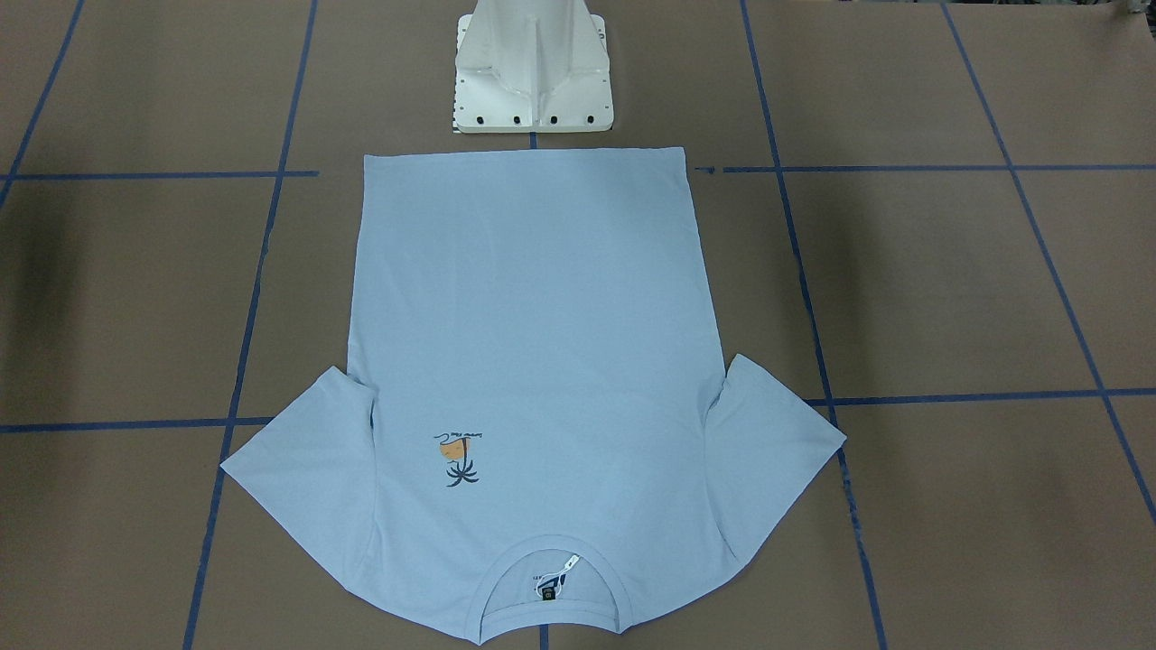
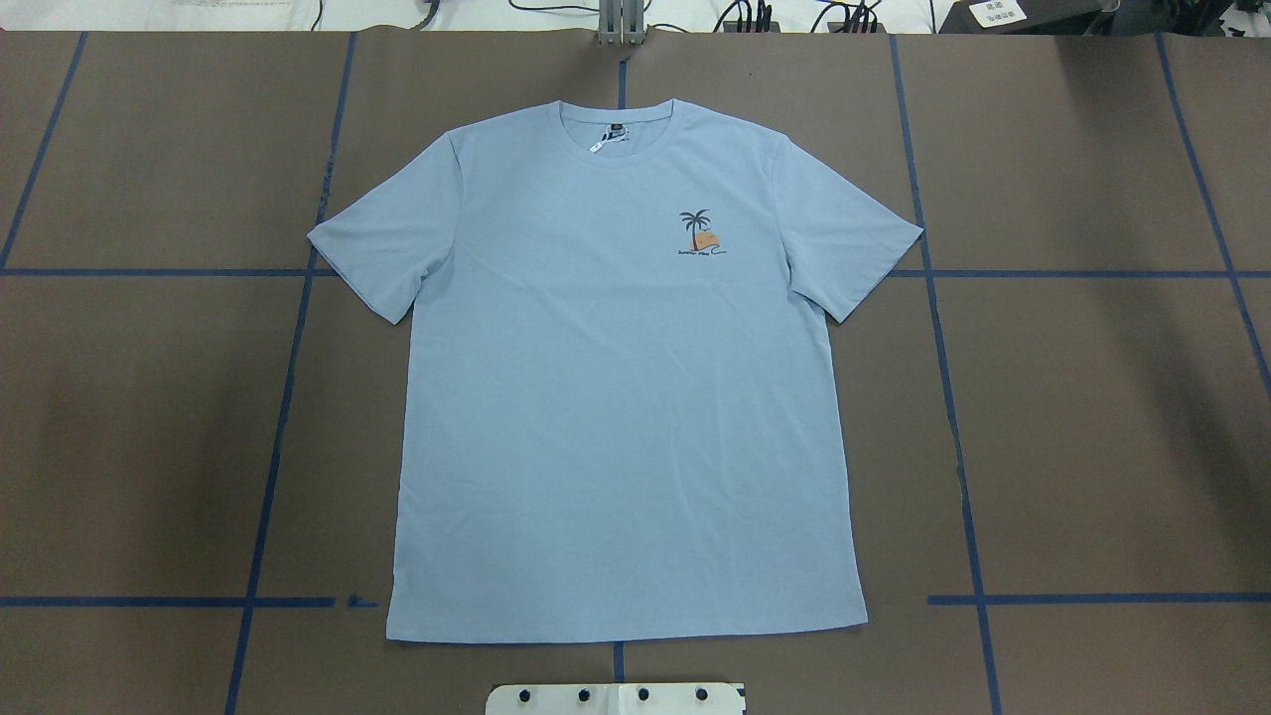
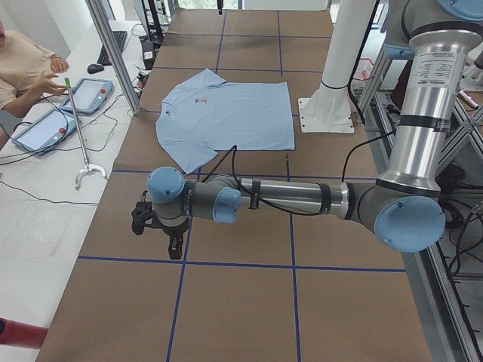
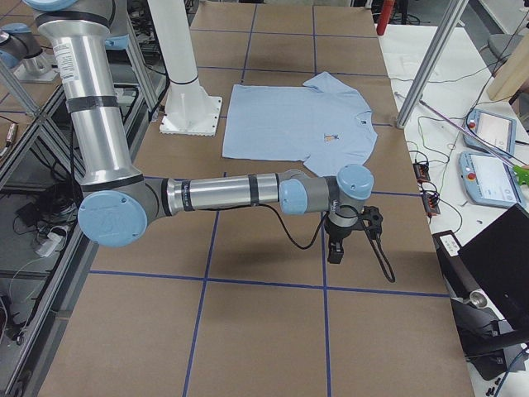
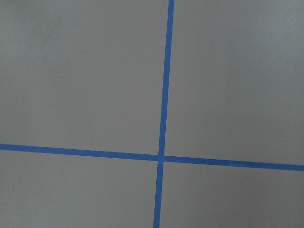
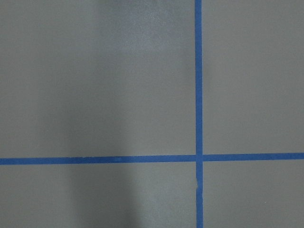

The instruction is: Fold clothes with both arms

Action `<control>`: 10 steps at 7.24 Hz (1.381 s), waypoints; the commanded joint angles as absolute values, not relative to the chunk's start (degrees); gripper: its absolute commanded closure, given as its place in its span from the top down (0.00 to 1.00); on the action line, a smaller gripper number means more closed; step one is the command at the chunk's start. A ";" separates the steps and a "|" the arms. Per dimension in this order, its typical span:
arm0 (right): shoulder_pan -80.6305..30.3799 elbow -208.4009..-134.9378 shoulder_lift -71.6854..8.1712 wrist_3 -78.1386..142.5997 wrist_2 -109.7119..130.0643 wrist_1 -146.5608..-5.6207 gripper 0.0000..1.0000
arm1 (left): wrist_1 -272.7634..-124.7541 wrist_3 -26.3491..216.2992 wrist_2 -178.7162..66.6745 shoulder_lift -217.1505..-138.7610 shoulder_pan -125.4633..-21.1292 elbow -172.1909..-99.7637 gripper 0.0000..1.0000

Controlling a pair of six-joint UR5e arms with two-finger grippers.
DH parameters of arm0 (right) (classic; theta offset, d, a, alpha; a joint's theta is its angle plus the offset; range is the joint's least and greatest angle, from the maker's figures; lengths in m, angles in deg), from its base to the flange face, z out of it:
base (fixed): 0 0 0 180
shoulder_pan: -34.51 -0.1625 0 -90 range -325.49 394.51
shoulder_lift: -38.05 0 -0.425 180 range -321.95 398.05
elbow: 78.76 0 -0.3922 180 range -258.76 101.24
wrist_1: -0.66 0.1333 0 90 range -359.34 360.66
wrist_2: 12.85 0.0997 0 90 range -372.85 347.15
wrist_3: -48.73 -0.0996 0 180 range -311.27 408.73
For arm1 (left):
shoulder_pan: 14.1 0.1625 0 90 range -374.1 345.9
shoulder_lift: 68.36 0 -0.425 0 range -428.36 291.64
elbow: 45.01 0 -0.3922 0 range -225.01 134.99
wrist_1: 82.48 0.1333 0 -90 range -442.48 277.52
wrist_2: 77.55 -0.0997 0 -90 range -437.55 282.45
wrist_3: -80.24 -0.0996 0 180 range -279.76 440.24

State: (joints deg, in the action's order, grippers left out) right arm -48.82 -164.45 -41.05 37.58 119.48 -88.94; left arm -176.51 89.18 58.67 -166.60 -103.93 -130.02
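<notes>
Pedestal base (image 2: 616, 698) nearest in the overhead view, at 6 o'clock, bolted to the table (image 2: 149, 417)

Just beyond it, apart by a thin strip of table: the hem (image 2: 626, 628) of the T-shirt (image 2: 616, 417). Shirt lies flat, face up, centred; hem at 6 o'clock, neck at 12. No creases to speak of

Farther on, palm print (image 2: 700, 236) at about 1 o'clock from the shirt's middle. Sleeves spread out flat to 10 o'clock (image 2: 382, 248) and 2 o'clock (image 2: 854, 238). Collar (image 2: 621, 162) farthest, neck tag (image 2: 608, 139) lying just inside it

Neither arm reaches the shirt. Left arm (image 3: 287, 197) stretched low over bare table well off toward 9 o'clock; right arm (image 4: 223, 192) likewise toward 3 o'clock. Left gripper (image 3: 175, 245) and right gripper (image 4: 335, 248) point down, nothing held; spread or pressed together, cannot tell from the side views. Wrist views show only table and crossing tape lines (image 5: 165, 95)

Handling, my guess: light, thin, limp knit that will sag and trail when lifted. A pinch in mid-cloth would likely raise the top layer only. Better holds: the edges, catching both layers, with one gripper at a shoulder near 11 o'clock and the other at the hem corner near 7 o'clock, raised together so the fold line runs straight
</notes>
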 commanded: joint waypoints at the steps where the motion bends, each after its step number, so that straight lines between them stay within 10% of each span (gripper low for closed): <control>1: -48.81 -164.45 -41.66 37.57 119.60 -88.38 1.00 | -172.93 79.88 58.59 -166.28 -104.71 -133.83 1.00; 7: -33.76 -164.64 -42.03 24.58 124.00 -68.31 1.00 | -175.20 77.43 64.25 -165.48 -103.40 -137.46 1.00; 10: -22.73 -155.80 -29.31 -8.28 115.86 -53.62 1.00 | -175.38 77.61 66.59 -165.48 -103.22 -138.87 1.00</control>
State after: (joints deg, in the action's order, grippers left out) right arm -26.61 -160.40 -34.80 6.25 119.46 -59.80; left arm -175.25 77.57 66.00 -165.46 -103.29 -138.53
